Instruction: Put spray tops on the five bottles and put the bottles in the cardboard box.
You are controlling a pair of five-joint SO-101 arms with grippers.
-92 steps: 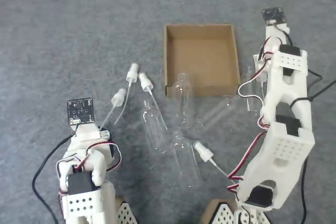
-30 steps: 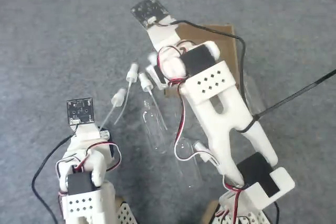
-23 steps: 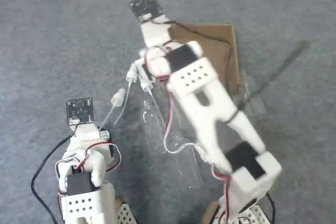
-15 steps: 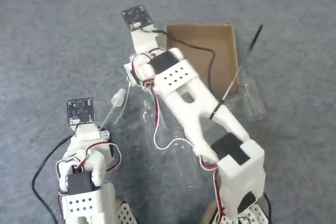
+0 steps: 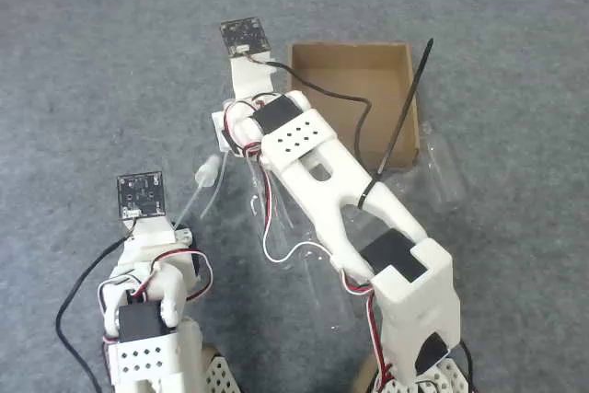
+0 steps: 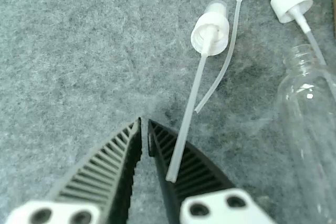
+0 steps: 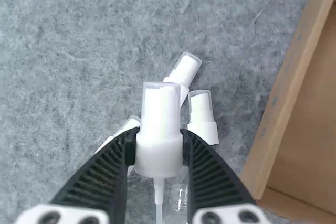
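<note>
- The left gripper (image 6: 144, 124) sits low at the near left, just where it was three seconds ago. Its black ribbed jaws are drawn almost together on nothing, and the end of a thin dip tube (image 6: 184, 129) crosses one finger.
- The print on its small black camera board (image 5: 141, 194) is too small to read.
- A broad stretch of grey carpet (image 5: 92, 89) runs left of the loose white spray tops (image 5: 210, 170).
- The right arm (image 5: 340, 200) was beside the box's right wall three seconds back and has swung across to its left side. The right gripper (image 7: 155, 141) now pinches a white plastic spray top (image 7: 159, 114) by its collar.
- The open brown cardboard box (image 5: 345, 89) stands just right of that gripper.
- A clear plastic bottle (image 5: 442, 167) lies on the carpet just right of the box.
</note>
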